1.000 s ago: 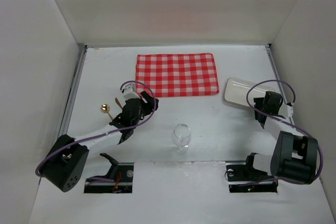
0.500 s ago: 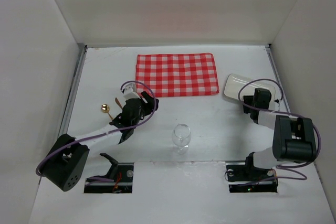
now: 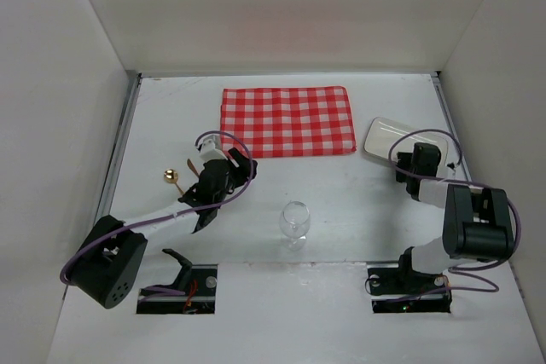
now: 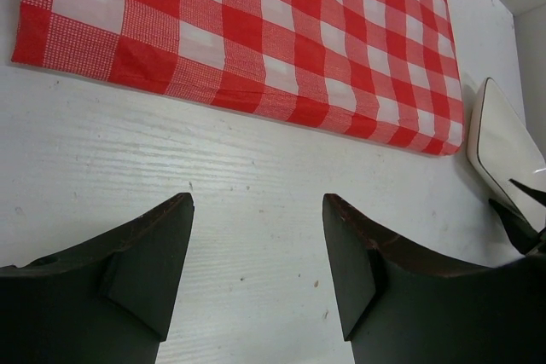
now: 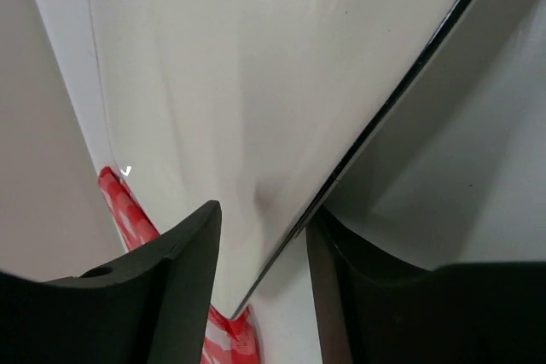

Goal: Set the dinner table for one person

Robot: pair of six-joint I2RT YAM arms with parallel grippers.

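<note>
The white dinner table [image 3: 358, 202] carries a red-and-white checked cloth [image 3: 287, 121] at the back middle. A white rectangular plate [image 3: 391, 136] lies to the cloth's right. My right gripper [image 3: 415, 153] is at the plate's near end. In the right wrist view the gripper [image 5: 264, 215] is open. Its jaws stand on either side of the plate's rim [image 5: 256, 57], one over the top face and one under the edge. My left gripper [image 3: 241, 164] is open and empty well above the table [image 4: 128, 151], short of the cloth's near edge [image 4: 256, 23].
A clear wine glass [image 3: 295, 220] stands upright near the front middle. A small gold piece of cutlery [image 3: 173, 178] lies left of the left arm. Grey metal strips [image 3: 119, 151] and white walls bound the table on three sides.
My right arm has folded in and brought its gripper forward onto the plate's near end, jaws round the rim. The left arm, glass and cloth have not moved.
</note>
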